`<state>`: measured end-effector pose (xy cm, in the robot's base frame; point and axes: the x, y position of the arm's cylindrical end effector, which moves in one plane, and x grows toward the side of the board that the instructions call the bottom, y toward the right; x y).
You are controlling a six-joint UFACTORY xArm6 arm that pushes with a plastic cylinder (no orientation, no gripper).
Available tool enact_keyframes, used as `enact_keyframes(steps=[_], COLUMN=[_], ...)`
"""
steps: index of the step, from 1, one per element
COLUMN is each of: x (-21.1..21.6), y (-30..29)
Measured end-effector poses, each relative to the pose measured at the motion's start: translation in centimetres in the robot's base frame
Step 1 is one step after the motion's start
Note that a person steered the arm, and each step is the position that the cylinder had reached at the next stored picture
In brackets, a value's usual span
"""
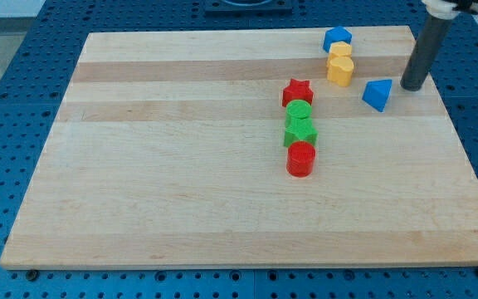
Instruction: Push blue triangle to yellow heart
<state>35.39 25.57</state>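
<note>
Surface: pale wooden board (222,166) is laid on a blue perforated table (23,75), filling most of the view
Rod: a straight dark rod (426,50) is seen coming down from the view's top right corner
Tip: my tip (412,86) is set on the board just to the right of the blue triangle block, slightly above it in the view, a small gap being left between them
Jaws: none are carried by this rod, so no open or closed state can be told
Blue triangle block (378,94): placed near the board's right edge, to the lower right of the yellow heart block and apart from it
Yellow heart block (340,71): found near the board's top edge, touching a yellow block (340,51) of unclear shape above it
Blue block (337,37): a blue block with an angled top is seen at the head of that column
Centre column: red star block (298,91), green round block (299,111), green star-like block (300,131) and red cylinder block (301,159) are lined up closely from top to bottom
</note>
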Motion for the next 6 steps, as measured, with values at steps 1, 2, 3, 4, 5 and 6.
enact_keyframes(steps=[1,2,3,4,5,6], x=[2.6,3.1,3.1,3.1,2.7,2.3], y=[0.0,-2.2,-5.4,-6.8,-6.8,-6.8])
